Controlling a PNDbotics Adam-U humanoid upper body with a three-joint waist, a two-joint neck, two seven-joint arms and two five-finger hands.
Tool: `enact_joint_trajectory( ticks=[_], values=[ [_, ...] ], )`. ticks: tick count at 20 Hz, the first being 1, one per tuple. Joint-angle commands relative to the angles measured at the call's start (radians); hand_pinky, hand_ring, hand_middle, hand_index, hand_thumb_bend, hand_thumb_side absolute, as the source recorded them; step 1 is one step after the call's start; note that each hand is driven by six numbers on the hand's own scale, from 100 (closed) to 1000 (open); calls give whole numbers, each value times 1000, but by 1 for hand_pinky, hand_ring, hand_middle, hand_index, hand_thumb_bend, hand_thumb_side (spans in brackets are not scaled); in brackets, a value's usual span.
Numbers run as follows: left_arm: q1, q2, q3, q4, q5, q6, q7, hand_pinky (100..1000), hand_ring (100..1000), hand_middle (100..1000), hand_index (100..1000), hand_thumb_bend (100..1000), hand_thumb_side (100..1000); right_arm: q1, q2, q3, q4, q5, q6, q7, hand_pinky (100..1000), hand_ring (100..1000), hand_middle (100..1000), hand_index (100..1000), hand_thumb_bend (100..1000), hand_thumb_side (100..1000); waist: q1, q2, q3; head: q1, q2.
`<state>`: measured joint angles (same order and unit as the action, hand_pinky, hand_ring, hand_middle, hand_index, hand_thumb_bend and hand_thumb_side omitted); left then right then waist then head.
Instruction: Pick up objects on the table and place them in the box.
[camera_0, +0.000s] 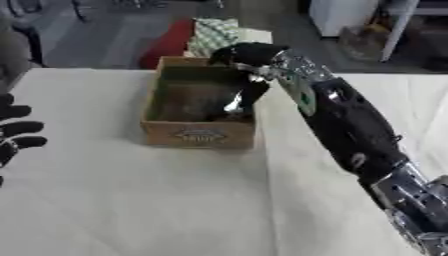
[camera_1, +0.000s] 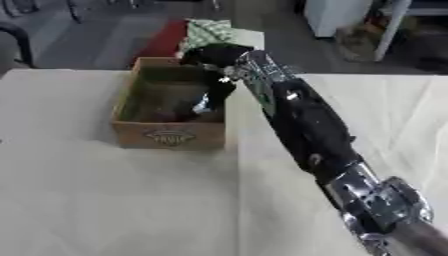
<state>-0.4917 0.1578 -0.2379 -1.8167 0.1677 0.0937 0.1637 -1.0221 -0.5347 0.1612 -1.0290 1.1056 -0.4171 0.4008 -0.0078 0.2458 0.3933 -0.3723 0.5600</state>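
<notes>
- One worktop (camera_0: 131, 200), covered in pale cloth, carries everything here; no loose objects show on its bare part in either view.
- Right arm (camera_0: 350, 130) comes in from the lower right and reaches diagonally up to the box, black shell with silver joints.
- Box (camera_0: 199, 135): brown cardboard, open top, sits near the far middle of the worktop. Stiff walls, and I judge it light; it is the target, so no need to grasp it.
- Right hand (camera_1: 219, 55) hangs over the box's far right corner, fingers pointing left across its far edge. Something dark and shiny (camera_1: 206, 104) shows below them, inside the box against the right wall.
- Can't tell whether the fingers are curled on something there or open, nor whether the dark, shiny part is an object or the hand itself; it blends into the hand.
- Handling, as a guess, if it is an object at all: glossy surface suggests it is slippery, possibly crinkly film or plastic, so light and soft. Take it across the body, not at an edge.
- Left hand (camera_0: 16, 132) idles at the left edge of the left eye view, fingers spread and relaxed, holding nothing.
- Label (camera_0: 199, 135): an oval emblem is printed on the box's front; its writing is unreadable.
</notes>
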Motion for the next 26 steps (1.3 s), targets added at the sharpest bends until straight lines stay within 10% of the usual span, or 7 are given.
enact_joint_trajectory(
  ticks=[1,12,26],
  values=[
    [-7,13,0,-15,-1,-2,-1,638,656,667,798,248,840,-29,-29,3,-41,-14,-13,-3,1000,990,987,993,616,700,3,-24,-1,-3,-13],
    [3,23,9,-10,-5,-3,10,637,657,668,796,241,843,-3,-67,-3,-143,-193,9,-64,982,955,944,978,573,651,5,-32,-38,17,-10],
    [49,65,77,0,-22,-19,93,635,669,669,794,236,845,406,-320,-124,-640,-1069,234,-173,705,758,741,855,552,396,25,-32,-208,131,-3]
  ],
)
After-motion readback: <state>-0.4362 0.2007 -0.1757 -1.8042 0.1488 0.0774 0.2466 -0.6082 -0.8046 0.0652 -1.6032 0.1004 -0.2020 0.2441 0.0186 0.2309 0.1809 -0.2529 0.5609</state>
